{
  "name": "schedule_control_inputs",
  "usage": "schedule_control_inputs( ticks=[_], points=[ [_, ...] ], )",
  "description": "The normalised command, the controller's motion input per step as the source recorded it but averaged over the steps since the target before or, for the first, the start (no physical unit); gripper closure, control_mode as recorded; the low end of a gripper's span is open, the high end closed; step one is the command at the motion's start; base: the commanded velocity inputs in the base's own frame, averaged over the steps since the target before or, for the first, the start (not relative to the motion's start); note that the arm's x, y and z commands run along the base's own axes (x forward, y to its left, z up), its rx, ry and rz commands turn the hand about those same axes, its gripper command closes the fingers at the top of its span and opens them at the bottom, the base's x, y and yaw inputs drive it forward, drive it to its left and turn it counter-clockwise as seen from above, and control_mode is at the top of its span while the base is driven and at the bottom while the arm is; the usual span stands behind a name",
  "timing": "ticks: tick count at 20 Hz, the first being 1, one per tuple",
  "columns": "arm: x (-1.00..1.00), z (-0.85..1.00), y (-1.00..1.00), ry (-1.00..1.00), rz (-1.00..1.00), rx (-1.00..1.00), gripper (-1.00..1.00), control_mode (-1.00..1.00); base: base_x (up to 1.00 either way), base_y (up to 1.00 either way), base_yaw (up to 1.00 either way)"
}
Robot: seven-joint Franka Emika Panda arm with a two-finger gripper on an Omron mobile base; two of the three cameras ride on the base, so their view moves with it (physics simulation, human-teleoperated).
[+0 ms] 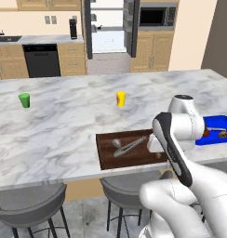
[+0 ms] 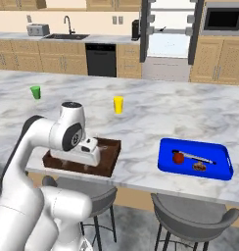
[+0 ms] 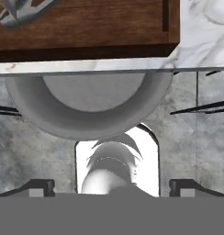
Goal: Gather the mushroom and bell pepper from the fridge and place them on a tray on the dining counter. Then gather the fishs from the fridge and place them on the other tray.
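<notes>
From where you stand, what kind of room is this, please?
A home kitchen, simulated: a marble dining counter with stools, a dishwasher, a microwave and an open fridge behind.

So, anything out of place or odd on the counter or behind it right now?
The fridge at the back stands with both doors open. On the counter nothing is spilled or tipped: fish lie flat on the brown tray, the vegetables sit in the blue tray, and both cups, green and yellow, are upright.

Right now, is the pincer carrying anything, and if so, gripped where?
Nothing is held. In the hand view the pincer stands open, fingertips far apart with the stool and the robot's base beneath. The fish lie on the brown tray.
</notes>
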Motion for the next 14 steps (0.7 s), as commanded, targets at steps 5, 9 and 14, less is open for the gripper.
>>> schedule_control_inputs(
  ticks=[5, 9, 14],
  points=[
    [-0.71, 0.17, -0.02, -0.03, 0.00, 0.00, -1.00, -1.00, 0.00, 0.00, 0.00],
    [-0.43, 0.39, 0.16, 0.00, 0.00, -0.02, -1.00, -1.00, 0.00, 0.00, 0.00],
    [-0.38, 0.33, 0.11, 0.00, -0.01, -0.04, -1.00, -1.00, 0.00, 0.00, 0.00]
  ],
)
